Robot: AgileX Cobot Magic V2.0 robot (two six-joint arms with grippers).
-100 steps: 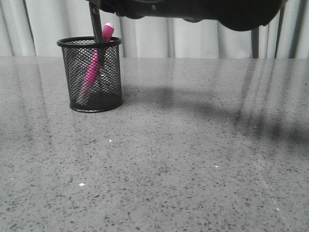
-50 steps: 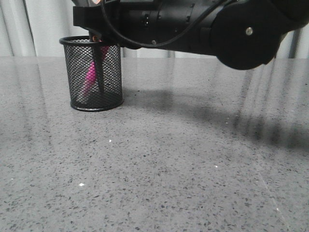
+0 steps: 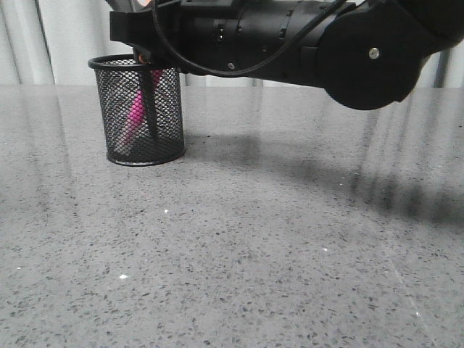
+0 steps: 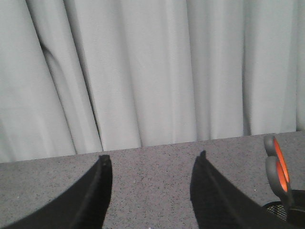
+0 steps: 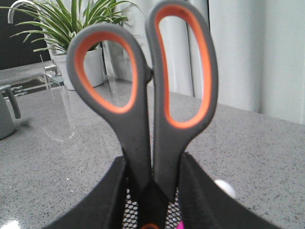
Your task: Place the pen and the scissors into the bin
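The bin (image 3: 170, 134) stands at the table's back left. The pen (image 3: 135, 112) leans inside it, and a sliver of magenta shows in the right wrist view (image 5: 180, 225). My right gripper (image 3: 145, 54) hangs just over the bin's rim, shut on the scissors (image 5: 143, 95) below the finger loops. The loops point up and the blades (image 3: 150, 101) reach down inside the mesh. My left gripper (image 4: 153, 160) is open and empty. In its view, the scissors' loops (image 4: 279, 167) and the bin's rim (image 4: 281, 207) show off to one side.
My right arm (image 3: 304, 36) spans the top of the front view above the table's back. A potted plant (image 5: 76, 57), a clear plastic stand (image 5: 57, 109) and a grey mug handle (image 5: 9, 102) stand beyond the bin. A pale curtain (image 3: 65, 36) hangs behind the table.
My right arm has come down, carrying the scissors from partly inside the bin to deeper inside it. The bin has shifted very slightly. The arm now hides the pen's top.
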